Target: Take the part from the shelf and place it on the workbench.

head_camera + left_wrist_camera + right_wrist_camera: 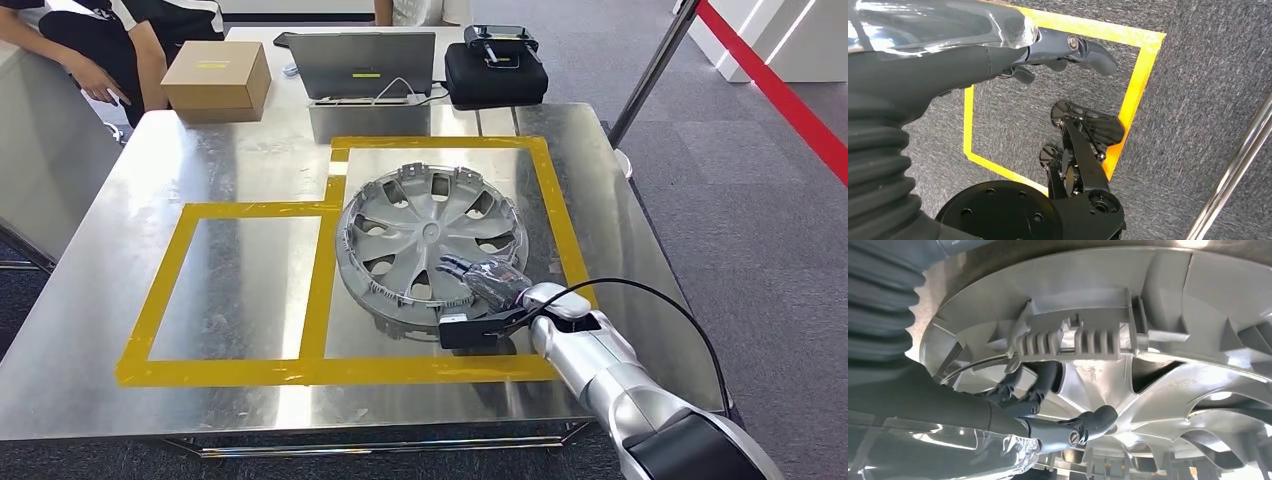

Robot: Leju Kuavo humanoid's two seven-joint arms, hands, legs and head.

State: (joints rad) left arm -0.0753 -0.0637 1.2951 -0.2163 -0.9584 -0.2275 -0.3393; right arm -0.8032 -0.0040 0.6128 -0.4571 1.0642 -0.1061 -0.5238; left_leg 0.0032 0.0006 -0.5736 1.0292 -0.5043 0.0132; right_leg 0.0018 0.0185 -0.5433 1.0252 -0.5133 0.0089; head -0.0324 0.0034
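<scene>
Hubcap (pixel 432 238) lies flat on the desk (pixel 250 170) inside the right taped box, right hand (pixel 488 279) gripping its near-right rim; left hand (pixel 1068 50) hangs empty, fingers curled.

Head view: high, facing forward and down over the workbench (pixel 250 170). Right wrist view: very close to the hubcap (pixel 1148 340), shared with the head view. Left wrist view: faces down at carpet (pixel 1198 75).

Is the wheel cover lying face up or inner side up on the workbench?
Inner side up: the wheel cover shows its ribs and rim clips, lying in the taped square on the workbench, right hand over its near rim.
</scene>
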